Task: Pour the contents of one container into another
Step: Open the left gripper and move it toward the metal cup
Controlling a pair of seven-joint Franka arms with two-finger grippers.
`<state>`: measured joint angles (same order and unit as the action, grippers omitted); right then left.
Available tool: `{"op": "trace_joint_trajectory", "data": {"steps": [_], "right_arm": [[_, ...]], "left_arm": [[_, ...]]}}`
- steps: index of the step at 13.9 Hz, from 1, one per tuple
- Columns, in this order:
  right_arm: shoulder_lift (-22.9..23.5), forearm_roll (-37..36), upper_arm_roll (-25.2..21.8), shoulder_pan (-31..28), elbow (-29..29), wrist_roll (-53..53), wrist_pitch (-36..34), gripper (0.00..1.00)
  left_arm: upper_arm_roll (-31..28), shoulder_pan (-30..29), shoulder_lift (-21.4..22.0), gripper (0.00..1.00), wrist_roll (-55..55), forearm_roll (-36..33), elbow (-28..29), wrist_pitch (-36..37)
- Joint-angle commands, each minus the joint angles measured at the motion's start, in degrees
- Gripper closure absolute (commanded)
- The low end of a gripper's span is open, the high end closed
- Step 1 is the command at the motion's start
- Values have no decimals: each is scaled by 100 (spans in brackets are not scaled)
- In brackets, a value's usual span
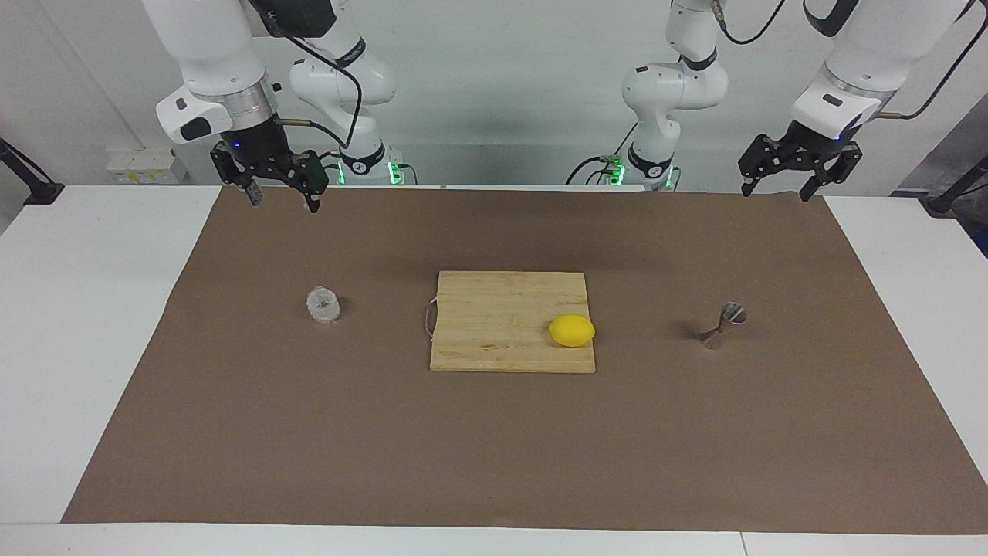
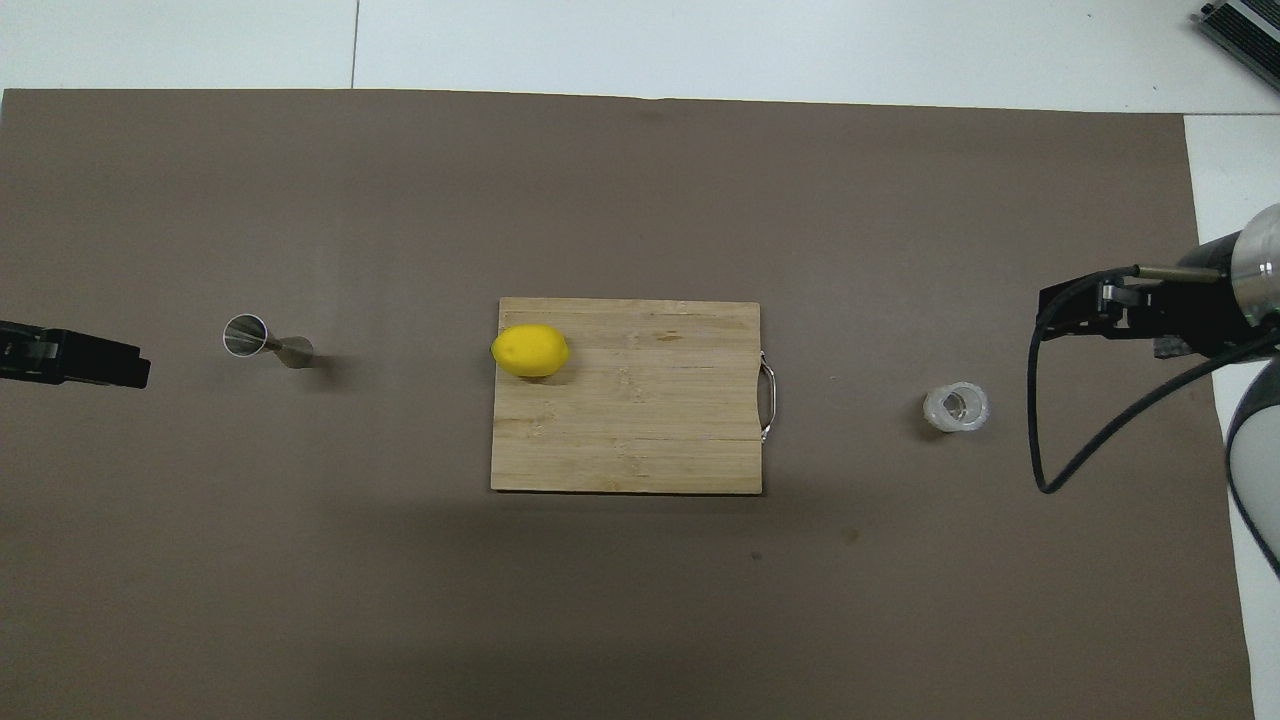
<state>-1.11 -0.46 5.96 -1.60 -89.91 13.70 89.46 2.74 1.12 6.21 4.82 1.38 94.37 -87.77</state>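
Glass cup [image 1: 323,304] on mat, apart from raised right pincer [image 1: 282,198].

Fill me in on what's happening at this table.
Nothing is being handled yet. Both arms wait with open grippers raised over opposite ends of the brown mat: the right gripper at the glass cup's end, the left gripper at the steel jigger's end. Between them a lemon sits on a wooden cutting board. Pouring hasn't started.
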Motion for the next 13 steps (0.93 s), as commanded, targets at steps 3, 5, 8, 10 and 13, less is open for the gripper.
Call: {"op": "trace_joint_trajectory", "data": {"steps": [3, 5, 8, 10, 13], "right_arm": [[23, -7, -25, -7, 53, -113, -95, 0], [23, -7, -25, -7, 53, -113, -95, 0], [23, -7, -25, -7, 53, -113, -95, 0], [23, -7, -25, -7, 53, -113, -95, 0], [23, -7, -25, -7, 53, -113, -95, 0]], "left_arm": [[-81, 108, -5, 0, 2, -33, -68, 67], [-81, 108, 12, 0, -16, -24, -34, 67], [-81, 99, 39, 0, -130, -24, 10, 67], [-81, 55, 74, 0, -567, -24, 89, 6], [-98, 2, 205, 0, -1366, 46, 397, -4]]}}
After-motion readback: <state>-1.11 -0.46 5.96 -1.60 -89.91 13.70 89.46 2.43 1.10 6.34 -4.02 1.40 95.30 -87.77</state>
